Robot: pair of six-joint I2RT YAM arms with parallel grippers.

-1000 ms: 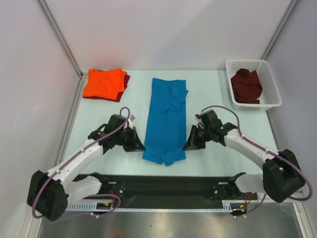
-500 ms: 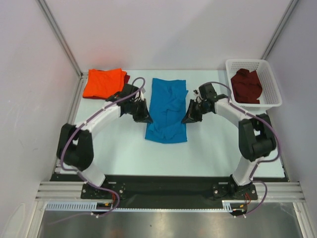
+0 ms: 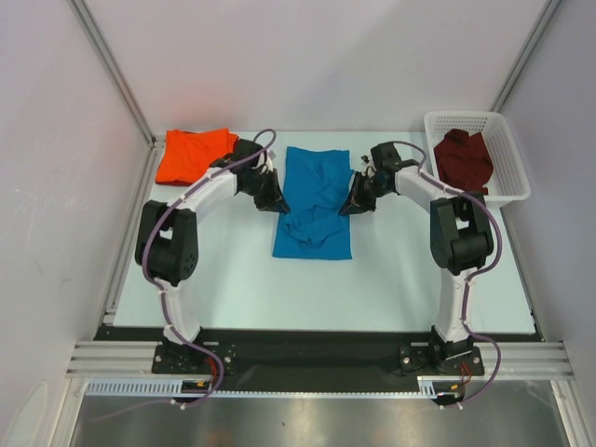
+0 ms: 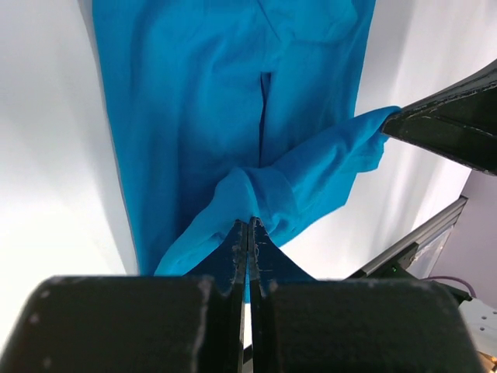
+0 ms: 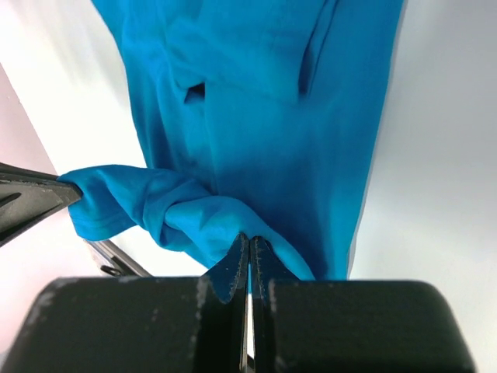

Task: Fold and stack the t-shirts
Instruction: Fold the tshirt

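The bright blue t-shirt point(image 3: 315, 200) lies lengthwise mid-table, its near end lifted and carried back over itself. My left gripper point(image 3: 277, 201) is shut on the shirt's left hem corner point(image 4: 233, 194), just above the cloth. On the other side, my right gripper point(image 3: 351, 203) is shut on the right hem corner point(image 5: 210, 221). The cloth sags in a bunched fold between the two grippers. An orange t-shirt point(image 3: 191, 155) sits folded at the far left, with a dark maroon edge point(image 3: 238, 149) showing beside it. Another maroon t-shirt point(image 3: 463, 160) lies in the basket.
A white lattice basket point(image 3: 515, 158) stands at the far right corner. Metal frame posts rise at both far corners of the white table point(image 3: 391, 279). Both arms reach far out, arching in from the sides.
Both arms have swung from the near end toward the far end, carrying the blue shirt's hem over its body. The shirt now looks about two thirds as long.
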